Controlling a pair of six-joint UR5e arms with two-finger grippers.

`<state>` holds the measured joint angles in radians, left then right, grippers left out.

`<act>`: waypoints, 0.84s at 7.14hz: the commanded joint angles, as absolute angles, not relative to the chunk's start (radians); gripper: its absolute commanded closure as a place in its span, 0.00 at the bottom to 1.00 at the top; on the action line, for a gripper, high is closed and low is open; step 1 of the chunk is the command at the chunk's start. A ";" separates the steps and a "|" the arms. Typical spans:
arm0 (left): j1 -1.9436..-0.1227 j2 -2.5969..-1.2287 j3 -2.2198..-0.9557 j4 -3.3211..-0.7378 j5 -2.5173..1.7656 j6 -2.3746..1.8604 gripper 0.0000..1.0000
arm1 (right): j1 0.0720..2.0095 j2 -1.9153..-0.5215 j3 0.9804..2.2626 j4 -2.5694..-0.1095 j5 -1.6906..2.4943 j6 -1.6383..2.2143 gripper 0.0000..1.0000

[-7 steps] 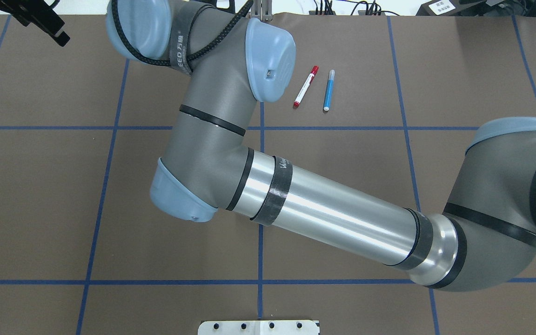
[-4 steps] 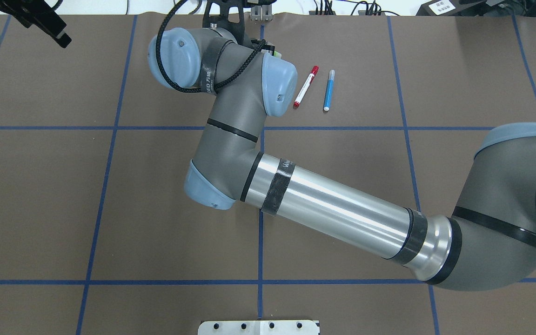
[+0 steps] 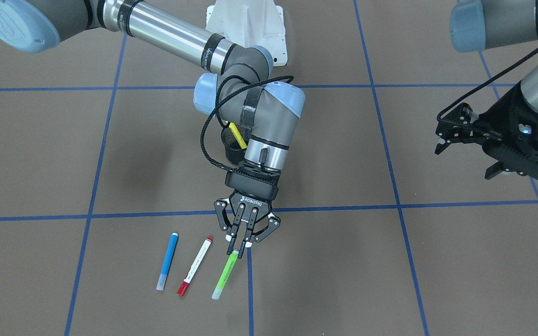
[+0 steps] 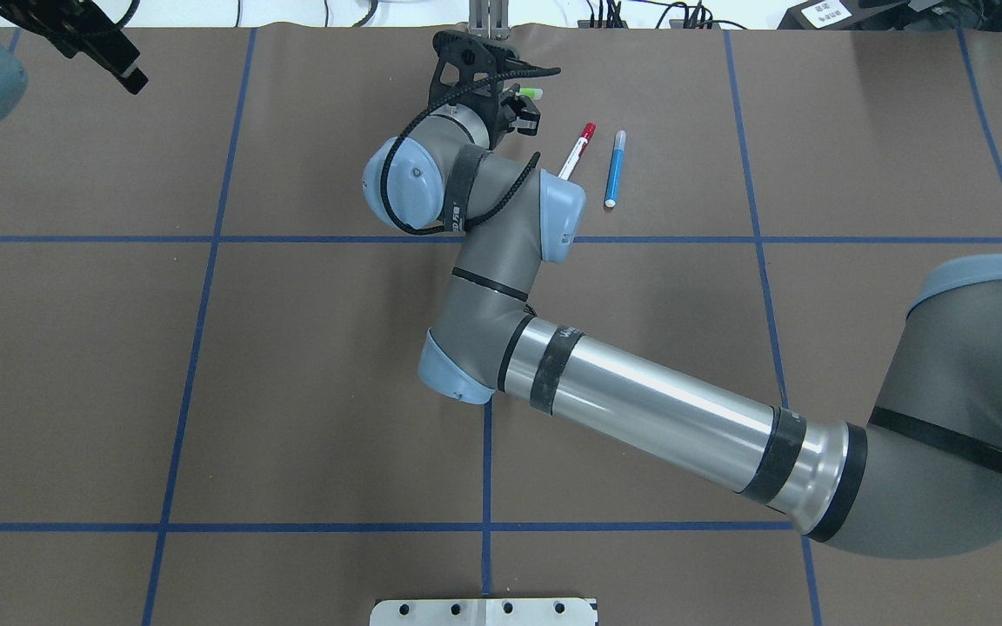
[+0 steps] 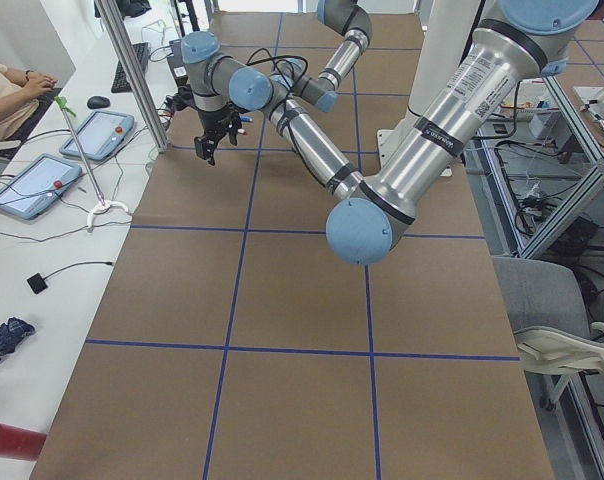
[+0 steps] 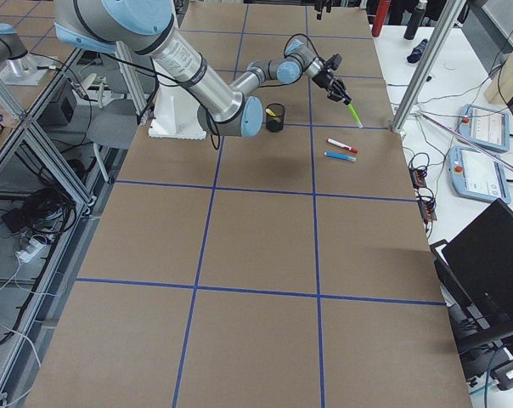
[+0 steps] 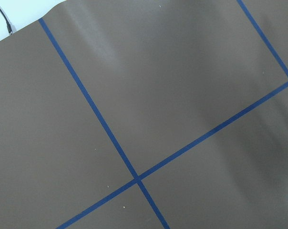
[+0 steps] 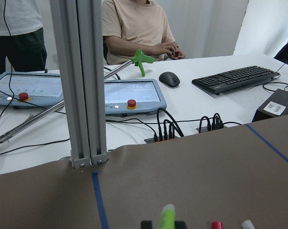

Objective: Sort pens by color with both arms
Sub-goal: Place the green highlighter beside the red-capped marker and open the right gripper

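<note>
While right end effector clamps one green pen, left end effector gapes; two pens lie nearby.

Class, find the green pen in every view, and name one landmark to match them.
Front-facing: green pen, lower centre.
Overhead: tip only, top centre.
Left: too small to tell.
Right: upper right.
Left wrist: not in it.
Right wrist: bottom edge.
Landmark: red pen beside it.

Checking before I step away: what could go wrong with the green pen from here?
The right gripper pinches the light green pen only at its very end, so it may swivel or slip out. Its free end is close beside the red-ended pen, which it could knock askew.
</note>
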<state>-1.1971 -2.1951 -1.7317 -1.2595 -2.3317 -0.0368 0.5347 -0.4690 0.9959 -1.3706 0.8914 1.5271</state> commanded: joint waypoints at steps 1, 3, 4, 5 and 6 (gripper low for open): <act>-1.187 -2.195 -1.721 -1.264 -2.332 -0.037 0.00 | 0.497 -0.515 0.989 -1.286 0.832 1.565 1.00; -1.187 -2.195 -1.723 -1.269 -2.332 -0.038 0.00 | 0.477 -0.580 0.988 -1.164 0.787 1.566 0.74; -1.186 -2.195 -1.724 -1.269 -2.332 -0.038 0.00 | 0.469 -0.581 0.988 -1.163 0.781 1.566 0.47; -1.186 -2.195 -1.726 -1.269 -2.332 -0.038 0.00 | 0.465 -0.586 0.988 -1.160 0.766 1.568 0.17; -1.186 -2.197 -1.727 -1.269 -2.332 -0.038 0.00 | 0.466 -0.586 0.991 -1.158 0.768 1.571 0.03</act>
